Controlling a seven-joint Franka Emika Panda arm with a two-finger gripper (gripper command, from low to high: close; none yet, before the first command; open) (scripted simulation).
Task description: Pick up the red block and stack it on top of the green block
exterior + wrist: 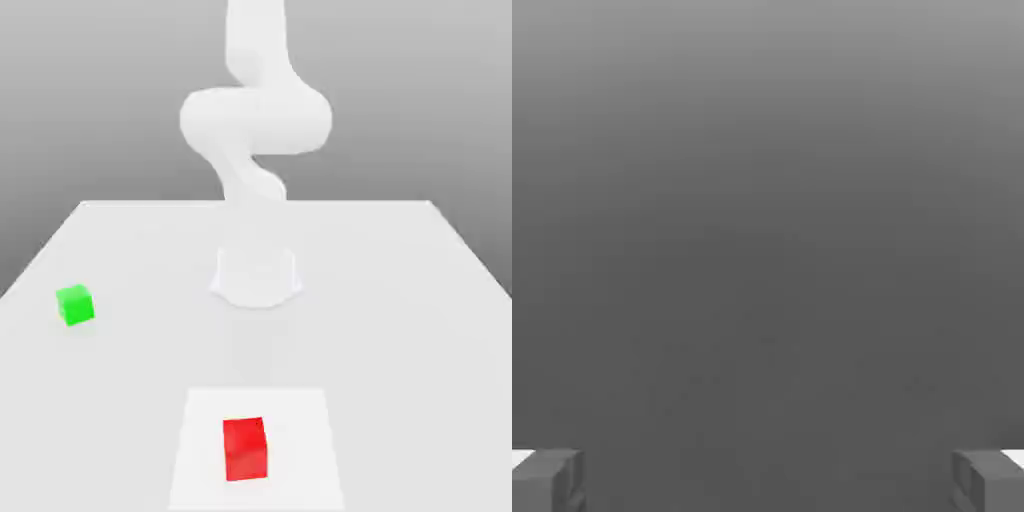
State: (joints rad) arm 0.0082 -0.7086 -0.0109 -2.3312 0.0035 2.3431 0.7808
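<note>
In the exterior view, the red block point(245, 449) sits on a pale square patch point(305, 440) near the front edge of the picture, while the green block point(75, 305) rests directly on the worktop point(370, 300), well apart, toward the exterior view's left. That spacing probably leaves room to grasp the red one without disturbing its intended base. The white arm point(256, 120) rises behind both, touching neither. In the hand view, the pincer point(768, 482) stands wide open with nothing between its fingertips, presumably because picking up has yet to begin; reaching the red block seems the next move.
</note>
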